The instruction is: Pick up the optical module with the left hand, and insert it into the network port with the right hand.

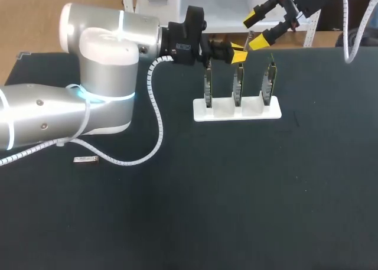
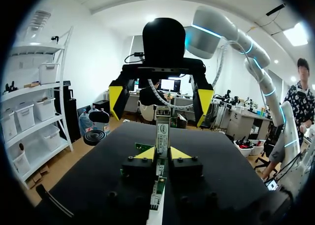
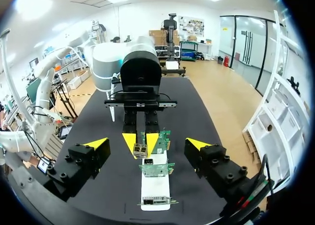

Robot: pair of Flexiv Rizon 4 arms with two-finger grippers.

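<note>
At the table's (image 1: 224,211) 9 o'clock lies a small metal block (image 1: 85,159). The left gripper (image 1: 239,56) pinches the optical module (image 2: 162,134) upright between its tips, close by the tops of three network cards (image 1: 238,85) in a white rack (image 1: 237,110) at 1 o'clock. At the left gripper's 1 o'clock the right gripper (image 1: 255,32) hangs, its fingers spread wide.

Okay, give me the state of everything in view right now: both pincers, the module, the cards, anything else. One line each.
left pincer: shut on the optical module
right pincer: open, empty
optical module: held off the table, not in any port
network cards: three, upright in the white stand
small metal piece: lying flat, untouched
</note>
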